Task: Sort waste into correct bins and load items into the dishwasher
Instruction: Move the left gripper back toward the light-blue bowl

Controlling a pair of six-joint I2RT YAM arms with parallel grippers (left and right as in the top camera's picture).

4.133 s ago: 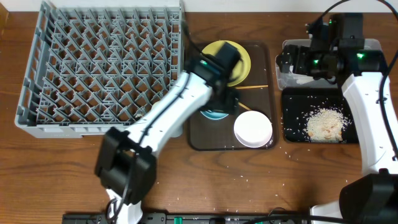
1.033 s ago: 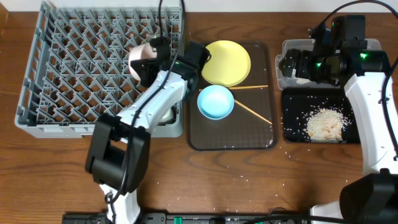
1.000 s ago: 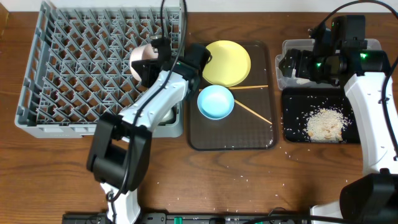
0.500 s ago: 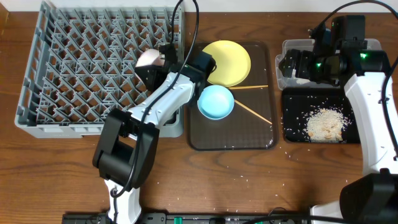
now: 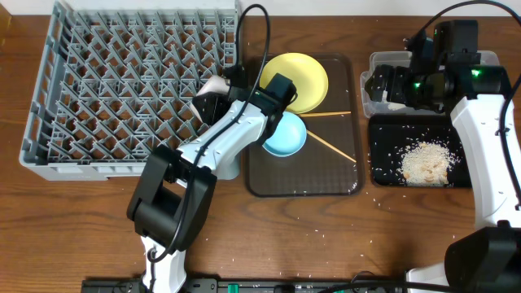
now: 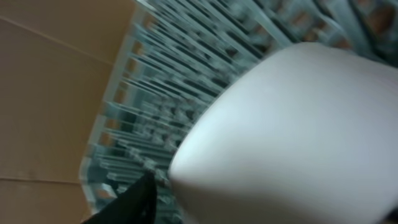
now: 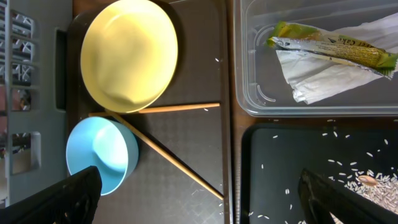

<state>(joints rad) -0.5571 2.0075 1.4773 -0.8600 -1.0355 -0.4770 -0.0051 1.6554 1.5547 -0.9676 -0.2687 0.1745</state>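
The left hand (image 5: 215, 91) opens to let go of the smooth, rounded white bowl (image 6: 292, 137) over the grey pegged plastic rack (image 5: 122, 81); the right hand (image 7: 202, 196) is spread.

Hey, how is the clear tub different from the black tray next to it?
The clear tub is see-through and deeper; the black tray is opaque and shallow. The clear tub holds a green-and-yellow wrapper and a white napkin; the black tray holds loose rice scraps. Both are rectangular, similar in width, and sit side by side next to the brown tray.
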